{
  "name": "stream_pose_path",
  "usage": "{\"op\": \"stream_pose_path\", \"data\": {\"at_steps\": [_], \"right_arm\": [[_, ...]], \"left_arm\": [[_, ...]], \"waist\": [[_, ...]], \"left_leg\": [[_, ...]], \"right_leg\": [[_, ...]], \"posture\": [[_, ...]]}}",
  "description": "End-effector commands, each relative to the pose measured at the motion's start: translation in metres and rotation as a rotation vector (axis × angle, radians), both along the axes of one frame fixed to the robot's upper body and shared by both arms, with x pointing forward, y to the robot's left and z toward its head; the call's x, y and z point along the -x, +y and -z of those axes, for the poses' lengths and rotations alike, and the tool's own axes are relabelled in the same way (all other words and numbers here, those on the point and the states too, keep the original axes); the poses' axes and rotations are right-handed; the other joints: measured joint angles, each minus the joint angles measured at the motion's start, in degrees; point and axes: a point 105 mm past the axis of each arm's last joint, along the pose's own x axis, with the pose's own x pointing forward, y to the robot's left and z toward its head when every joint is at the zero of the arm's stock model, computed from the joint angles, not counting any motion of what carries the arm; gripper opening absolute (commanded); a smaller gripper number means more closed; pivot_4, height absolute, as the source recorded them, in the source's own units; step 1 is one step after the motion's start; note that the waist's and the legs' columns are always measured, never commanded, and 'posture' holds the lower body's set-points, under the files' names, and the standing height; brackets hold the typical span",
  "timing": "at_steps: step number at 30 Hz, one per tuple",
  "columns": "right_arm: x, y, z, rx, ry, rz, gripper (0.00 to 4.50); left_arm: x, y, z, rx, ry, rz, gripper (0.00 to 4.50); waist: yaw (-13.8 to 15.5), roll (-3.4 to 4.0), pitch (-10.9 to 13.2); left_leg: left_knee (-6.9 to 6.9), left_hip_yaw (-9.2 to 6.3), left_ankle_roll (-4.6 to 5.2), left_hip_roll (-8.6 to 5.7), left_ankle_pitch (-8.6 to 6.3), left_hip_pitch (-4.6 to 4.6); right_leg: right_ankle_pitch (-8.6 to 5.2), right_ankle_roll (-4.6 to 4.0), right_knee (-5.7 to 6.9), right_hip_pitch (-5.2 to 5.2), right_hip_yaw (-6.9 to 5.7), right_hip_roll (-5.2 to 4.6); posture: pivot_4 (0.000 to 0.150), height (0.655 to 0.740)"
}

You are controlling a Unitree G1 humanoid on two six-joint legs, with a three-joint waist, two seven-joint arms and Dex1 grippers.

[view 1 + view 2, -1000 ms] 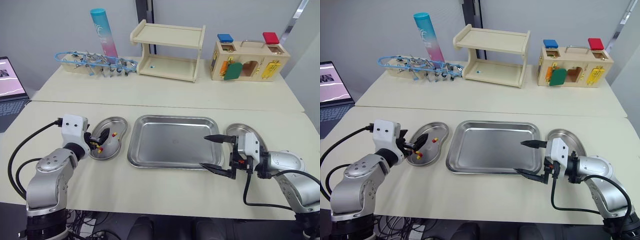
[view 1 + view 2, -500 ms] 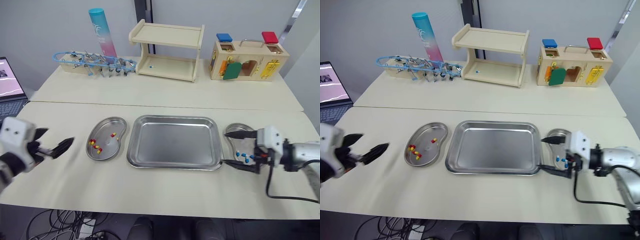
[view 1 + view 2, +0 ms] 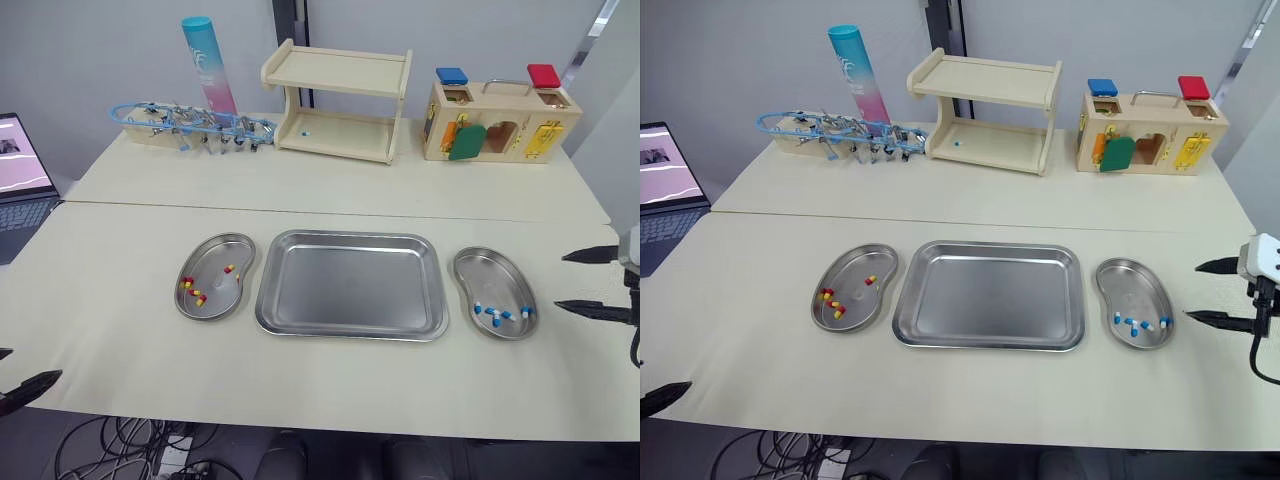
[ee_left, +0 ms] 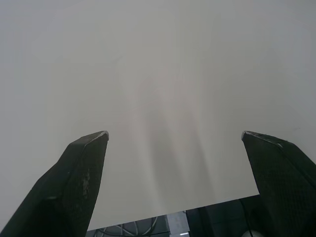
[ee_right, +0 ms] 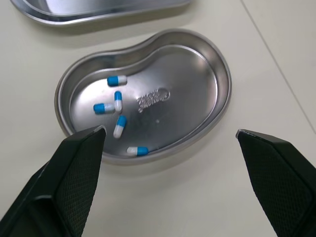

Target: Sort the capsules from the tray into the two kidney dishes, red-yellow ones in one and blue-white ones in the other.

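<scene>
**Tray bare, capsules in both dishes**

The head views show the tray (image 3: pixel 347 300) lying bare between two kidney dishes: red-yellow capsules (image 3: pixel 191 290) in the left dish (image 3: pixel 215 250), blue-white capsules (image 5: pixel 118 104) in the right dish (image 3: pixel 492 275). The right wrist view lets the blue-white ones be counted (five, loosely scattered). The right gripper (image 3: pixel 1193 291) hangs apart from its dish, fingers spread wide and holding nothing. The left wrist view shows the left gripper (image 4: pixel 174 133) equally wide over plain table (image 4: pixel 158 74).

A cream near table (image 3: pixel 330 385) meets a far table (image 3: pixel 330 185) edge to edge, in front of a grey wall (image 3: pixel 90 60). A small wooden shelf (image 3: pixel 338 100) stands on the far one. An open laptop (image 3: pixel 20 165) sits off to the left side.
</scene>
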Motion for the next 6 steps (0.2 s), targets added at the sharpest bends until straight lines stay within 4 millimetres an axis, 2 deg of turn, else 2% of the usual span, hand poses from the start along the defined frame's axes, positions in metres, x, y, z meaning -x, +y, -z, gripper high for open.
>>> {"op": "stream_pose_path", "data": {"at_steps": [1,6], "right_arm": [[0.002,-0.002,-0.013,0.042,-0.021,-0.016,4.50],[0.005,-0.004,-0.010,0.046,-0.019,-0.012,4.50]], "left_arm": [[-0.010,-0.002,-0.014,-0.005,-0.028,0.027,4.47],[-0.021,-0.007,-0.018,0.031,-0.038,0.057,4.47]], "waist": [[-0.11,0.04,0.03],[-0.29,0.06,0.04]], "left_leg": [[-0.01,0.01,0.00,0.00,0.00,-0.01],[-0.01,0.03,0.00,0.00,0.00,-0.01]], "right_leg": [[0.00,0.00,0.00,-0.02,0.01,0.00],[0.00,0.00,0.02,-0.03,0.03,0.00]], "posture": [[0.150,0.7400],[0.150,0.7400]]}}
